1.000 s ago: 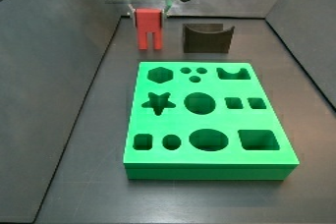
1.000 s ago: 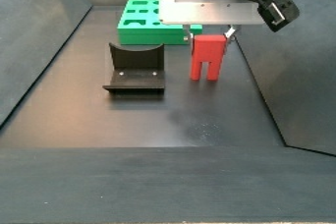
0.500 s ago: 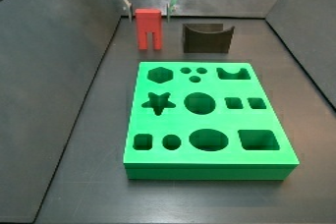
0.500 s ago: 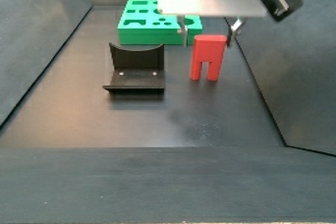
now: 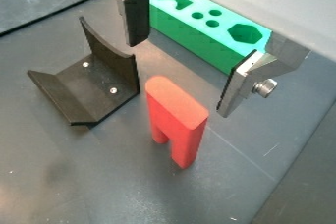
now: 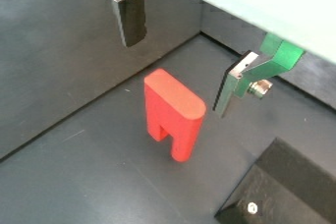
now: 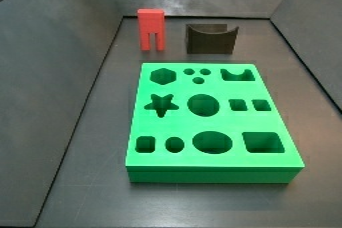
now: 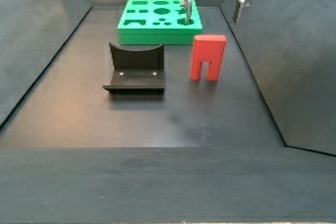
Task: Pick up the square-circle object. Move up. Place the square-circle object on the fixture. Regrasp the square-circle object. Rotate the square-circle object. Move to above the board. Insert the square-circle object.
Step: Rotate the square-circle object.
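So the tool [image 5: 184, 56] is hanging above the red square-circle object [image 5: 174, 120] with its jaws spread wide and nothing between them. In both wrist views one finger [image 6: 129, 17] sits off to one side of the block and the other finger [image 6: 234, 88] off to the opposite side, both clearly above it and not touching. In one side view only the fingertips [image 8: 192, 10] poke in at the top edge, so the tool is up high.

The block itself [image 7: 150, 29] is standing upright on the dark floor on its two short legs, notch end down, rounded end up. Its long axis is vertical, so it points straight up at the tool. It's just beside the fixture [image 7: 210, 37], apart from it, and both sit past the far end of the green board [image 7: 210, 117]. In a side view the block [image 8: 207, 56] is clearly separate from the fixture [image 8: 134, 68], with bare floor between them.

The bit that matters for the pick: the block sits roughly under the gap between the fingers, maybe slightly off centre in a wrist view, hard to say for sure. The fingers look lined up to close on the block's narrow end faces. My guess is a straight drop and a squeeze would do it, the block's just been let go.
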